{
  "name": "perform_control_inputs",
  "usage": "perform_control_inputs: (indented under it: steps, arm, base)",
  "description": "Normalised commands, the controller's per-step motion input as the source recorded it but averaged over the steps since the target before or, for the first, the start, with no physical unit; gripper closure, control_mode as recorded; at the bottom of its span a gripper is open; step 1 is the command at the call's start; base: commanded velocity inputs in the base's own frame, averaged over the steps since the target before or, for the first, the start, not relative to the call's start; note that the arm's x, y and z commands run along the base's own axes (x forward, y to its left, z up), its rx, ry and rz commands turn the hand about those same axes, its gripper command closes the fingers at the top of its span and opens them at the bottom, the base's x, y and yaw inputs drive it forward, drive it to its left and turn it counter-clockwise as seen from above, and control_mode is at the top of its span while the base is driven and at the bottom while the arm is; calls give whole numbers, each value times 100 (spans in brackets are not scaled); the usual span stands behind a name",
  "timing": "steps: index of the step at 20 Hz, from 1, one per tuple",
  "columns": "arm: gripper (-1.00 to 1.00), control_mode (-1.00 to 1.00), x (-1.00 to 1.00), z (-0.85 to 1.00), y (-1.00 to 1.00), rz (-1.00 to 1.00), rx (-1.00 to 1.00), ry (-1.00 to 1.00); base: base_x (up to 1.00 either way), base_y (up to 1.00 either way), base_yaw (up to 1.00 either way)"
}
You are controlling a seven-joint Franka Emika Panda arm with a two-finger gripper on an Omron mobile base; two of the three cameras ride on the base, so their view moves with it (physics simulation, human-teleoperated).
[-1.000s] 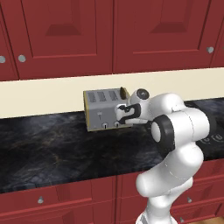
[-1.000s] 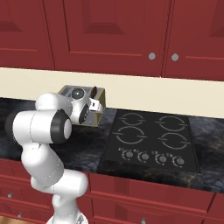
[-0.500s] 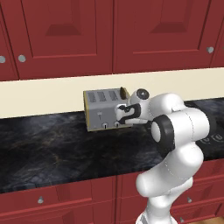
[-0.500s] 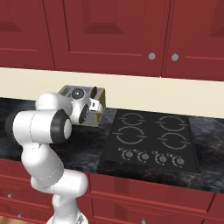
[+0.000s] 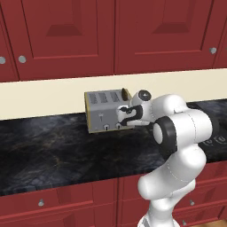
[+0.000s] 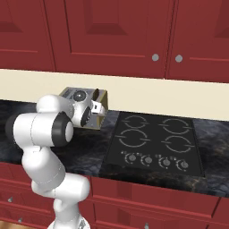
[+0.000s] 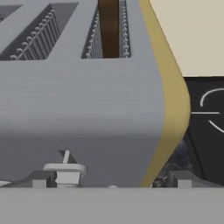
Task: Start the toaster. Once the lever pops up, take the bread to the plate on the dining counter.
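Nothing has shifted over the last second; the gripper [image 7: 111, 181] stays wide open at the toaster [image 5: 106, 111] front, beside the lever [image 7: 65, 168]; the bread [image 7: 108, 28] sits in its slot, so the lever press is judged pending.

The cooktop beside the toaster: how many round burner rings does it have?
4, in two rows on the cooktop: back left, back right, front left, front right. None seems hidden.
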Motion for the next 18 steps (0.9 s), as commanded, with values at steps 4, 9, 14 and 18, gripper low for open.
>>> perform_control_inputs:
  steps: [4,9,14,18]
  arm:
    - [-100,-100,0,-8,0,0,0,1]
    - [-100,-100,0,-9,0,0,0,4]
    - [-100,-100,0,-7,0,0,0,3]
    - [-100,-100,0,-6,0,0,0,2]
  base:
    - [0,0,0]
    - [0,0,0]
    - [0,0,0]
    - [0,0,0]
